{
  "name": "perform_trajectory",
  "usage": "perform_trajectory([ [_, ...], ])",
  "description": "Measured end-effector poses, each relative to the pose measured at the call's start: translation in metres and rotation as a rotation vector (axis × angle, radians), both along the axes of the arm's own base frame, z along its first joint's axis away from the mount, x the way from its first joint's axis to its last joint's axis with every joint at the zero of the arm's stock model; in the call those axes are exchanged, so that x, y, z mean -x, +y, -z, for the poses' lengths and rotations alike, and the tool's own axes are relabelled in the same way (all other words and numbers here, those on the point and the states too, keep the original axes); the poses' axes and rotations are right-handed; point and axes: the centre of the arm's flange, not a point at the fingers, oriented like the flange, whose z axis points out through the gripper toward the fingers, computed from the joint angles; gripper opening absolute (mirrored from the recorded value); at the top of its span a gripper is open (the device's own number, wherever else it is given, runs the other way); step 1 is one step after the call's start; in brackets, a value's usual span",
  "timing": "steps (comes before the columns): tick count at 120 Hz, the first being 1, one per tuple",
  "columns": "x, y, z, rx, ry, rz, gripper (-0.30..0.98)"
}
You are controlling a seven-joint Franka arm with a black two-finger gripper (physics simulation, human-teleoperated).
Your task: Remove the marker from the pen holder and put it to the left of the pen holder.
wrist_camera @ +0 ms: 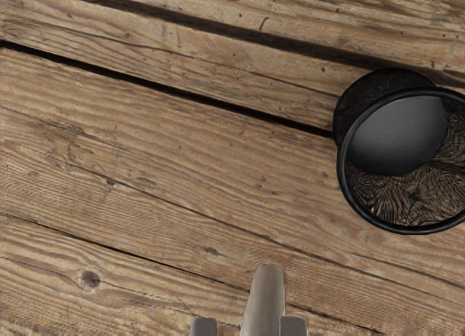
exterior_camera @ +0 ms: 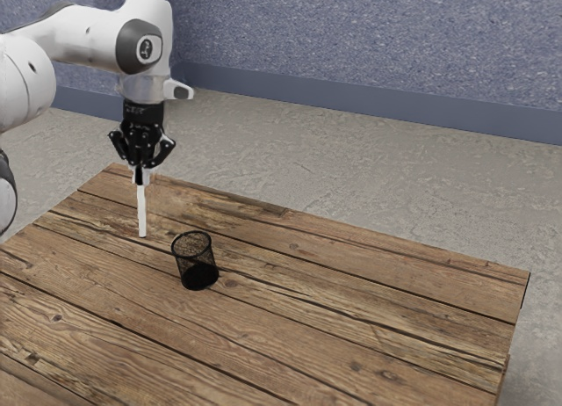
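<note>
Gripping the marker [exterior_camera: 142, 213] nearly upright by its upper end, with the tool [exterior_camera: 140, 177] narrowed onto it — likely light, stiff, slightly slippery, so best held there. Out of the pen holder [exterior_camera: 198, 273], beside it — above the tabletop [exterior_camera: 351, 300].

Marker [exterior_camera: 142, 214], white; pen holder [exterior_camera: 199, 275], black mesh; gripper [exterior_camera: 140, 177], chiefly black; worktop [exterior_camera: 369, 327], brown planks with darker grain and knots; wall [exterior_camera: 369, 37], speckled blue-grey; floor [exterior_camera: 351, 177], mottled grey-beige.
</note>
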Motion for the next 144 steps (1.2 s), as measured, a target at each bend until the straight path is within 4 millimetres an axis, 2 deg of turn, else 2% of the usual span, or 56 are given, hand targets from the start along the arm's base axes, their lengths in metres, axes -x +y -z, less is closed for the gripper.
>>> perform_trajectory([
  [13, 0.013, 0.009, 0.035, -0.038, 0.188, -0.029, -0.1],
  [29, 0.018, 0.011, 0.099, -0.054, 0.391, -0.054, -0.1],
  [38, 0.022, 0.02, 0.131, -0.055, 0.477, -0.077, -0.1],
  [54, 0.028, 0.036, 0.159, -0.051, 0.554, -0.114, -0.1],
  [69, 0.015, 0.049, 0.161, -0.056, 0.538, -0.136, -0.1],
  [87, 0.011, 0.055, 0.164, -0.054, 0.539, -0.148, -0.09],
  [110, 0.013, 0.059, 0.173, -0.04, 0.545, -0.161, 0.33],
  [131, 0.011, 0.061, 0.171, -0.031, 0.524, -0.167, 0.53],
  [137, 0.008, 0.058, 0.155, -0.024, 0.476, -0.159, 0.56],
  [141, 0.006, 0.044, 0.126, -0.006, 0.414, -0.131, 0.58],
  [144, 0.006, 0.027, 0.093, 0.016, 0.35, -0.102, 0.59],
])
